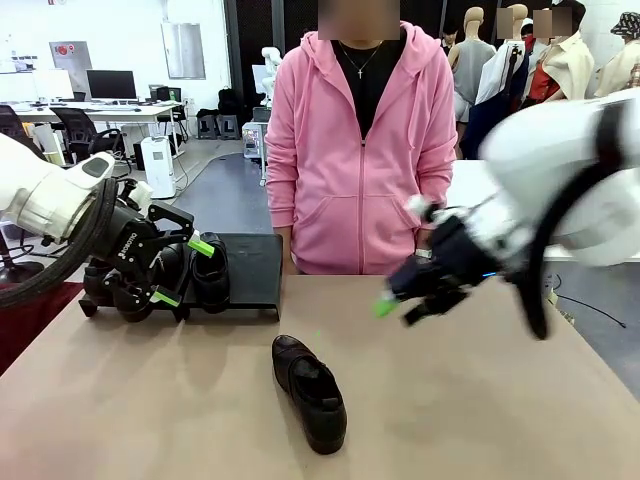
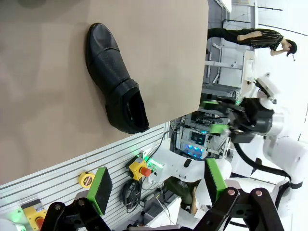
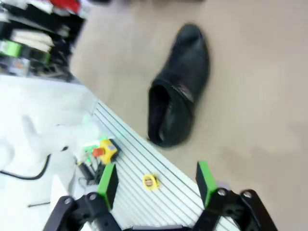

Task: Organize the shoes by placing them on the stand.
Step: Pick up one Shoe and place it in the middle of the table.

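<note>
Shoes first: one loose shoe (image 1: 310, 391) lies on the table (image 1: 500, 400) in my front view, toe toward the stand, heel toward me. The stand (image 1: 245, 270) sits at the table's 10 o'clock with several shoes on it (image 1: 210, 272). My left gripper (image 1: 178, 270) hovers by the stand's front, jaws spread wide, nothing in them; loose shoe is at its 4 o'clock, well apart. My right gripper (image 1: 400, 298) is blurred, above the table at the loose shoe's 1 o'clock, apart from it; it looks empty, but I can't tell how wide the jaws stand here. A person in a pink hoodie (image 1: 360, 150) stands at the far side.

Left wrist view: fingers (image 2: 100, 189) apart and empty, loose shoe (image 2: 115, 79) at 11 o'clock, far off.

Right wrist view: blurred, pads (image 3: 108, 178) parted with nothing between, loose shoe (image 3: 178, 86) at 12 o'clock, apart.

Handling guess: glossy leather, so probably slick; light, stiff sole, softer upper. I'd pinch across the collar wall by the opening, or the heel counter.
</note>
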You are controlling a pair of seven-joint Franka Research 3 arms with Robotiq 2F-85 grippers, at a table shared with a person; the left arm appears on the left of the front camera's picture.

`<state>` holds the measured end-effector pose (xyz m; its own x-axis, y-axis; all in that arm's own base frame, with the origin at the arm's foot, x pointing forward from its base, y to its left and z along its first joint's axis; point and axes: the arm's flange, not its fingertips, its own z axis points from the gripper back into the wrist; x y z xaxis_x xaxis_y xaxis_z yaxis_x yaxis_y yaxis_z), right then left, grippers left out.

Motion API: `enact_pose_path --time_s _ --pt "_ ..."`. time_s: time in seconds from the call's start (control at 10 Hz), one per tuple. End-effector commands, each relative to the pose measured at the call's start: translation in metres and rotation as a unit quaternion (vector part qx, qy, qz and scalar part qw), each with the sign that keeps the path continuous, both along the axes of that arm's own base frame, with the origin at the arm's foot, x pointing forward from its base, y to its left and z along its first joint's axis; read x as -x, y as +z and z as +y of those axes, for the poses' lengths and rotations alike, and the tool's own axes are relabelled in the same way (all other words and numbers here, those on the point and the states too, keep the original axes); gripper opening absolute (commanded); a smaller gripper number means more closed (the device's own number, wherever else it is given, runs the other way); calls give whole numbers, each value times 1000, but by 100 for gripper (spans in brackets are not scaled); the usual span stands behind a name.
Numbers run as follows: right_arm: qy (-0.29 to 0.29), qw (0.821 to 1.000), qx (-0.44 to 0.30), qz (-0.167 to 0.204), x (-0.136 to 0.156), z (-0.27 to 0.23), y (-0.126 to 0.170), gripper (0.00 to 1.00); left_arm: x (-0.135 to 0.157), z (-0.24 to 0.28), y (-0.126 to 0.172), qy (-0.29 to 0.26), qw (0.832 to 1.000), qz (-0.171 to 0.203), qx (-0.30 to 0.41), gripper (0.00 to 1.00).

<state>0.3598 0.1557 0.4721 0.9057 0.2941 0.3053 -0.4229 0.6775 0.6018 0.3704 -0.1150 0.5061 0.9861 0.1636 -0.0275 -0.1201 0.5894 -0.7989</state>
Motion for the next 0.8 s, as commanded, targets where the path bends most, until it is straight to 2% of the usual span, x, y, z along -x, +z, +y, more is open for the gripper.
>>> enact_pose_path --time_s 0.0,0.1,0.3,0.5,0.7 --pt "6 1000 13 -17 9 -98 29 100 1 1 1 -3 1000 0 1 100" --pt "-12 1000 7 -19 18 -140 40 100 1 1 1 -3 1000 0 1 100" --pt "-91 996 24 -9 37 -198 49 100 1 1 1 -3 1000 0 1 100" --pt "-117 993 10 -6 40 -209 40 100 1 1 1 -3 1000 0 1 100" --pt "-97 995 17 -13 44 -217 48 100 1 1 1 -3 1000 0 1 100"
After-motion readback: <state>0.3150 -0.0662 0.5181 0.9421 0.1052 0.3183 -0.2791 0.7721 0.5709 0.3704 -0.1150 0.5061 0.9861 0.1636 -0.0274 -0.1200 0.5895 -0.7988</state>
